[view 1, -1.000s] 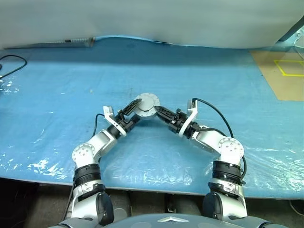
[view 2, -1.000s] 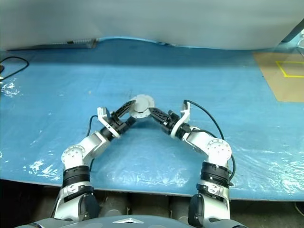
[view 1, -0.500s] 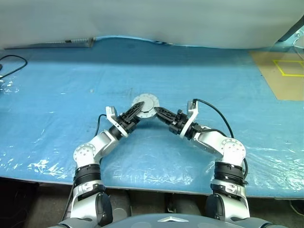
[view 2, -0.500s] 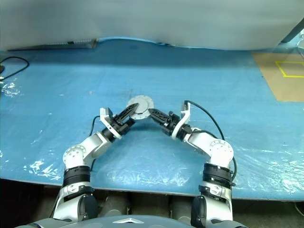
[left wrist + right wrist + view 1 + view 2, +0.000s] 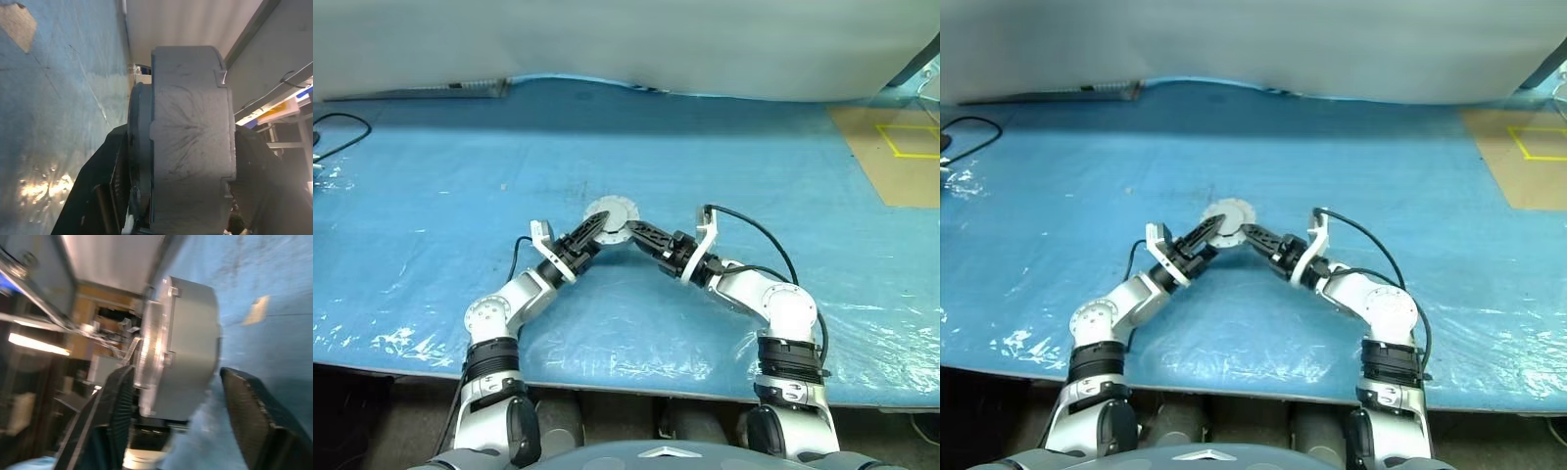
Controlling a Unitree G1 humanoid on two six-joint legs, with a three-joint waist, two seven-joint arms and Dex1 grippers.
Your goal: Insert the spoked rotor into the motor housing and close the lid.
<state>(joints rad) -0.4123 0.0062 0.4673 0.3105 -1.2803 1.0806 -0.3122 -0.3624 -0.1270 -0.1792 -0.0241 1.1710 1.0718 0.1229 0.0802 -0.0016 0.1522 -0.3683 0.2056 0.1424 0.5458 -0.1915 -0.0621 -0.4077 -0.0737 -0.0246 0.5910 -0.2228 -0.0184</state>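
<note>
Above the blue worktop (image 5: 431,196), the motor housing (image 5: 610,219) with the lid on it is clamped by the left gripper (image 5: 593,228), while the right gripper (image 5: 636,233) beside the housing has its fingers spread apart.

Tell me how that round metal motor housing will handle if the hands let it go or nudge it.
The motor housing looks like solid cast metal, so probably stiff and heavy for its size. Its smooth grey wall may slip between fingers. Being round, it could roll on edge, though flat on the blue table cover it should sit steady.
</note>
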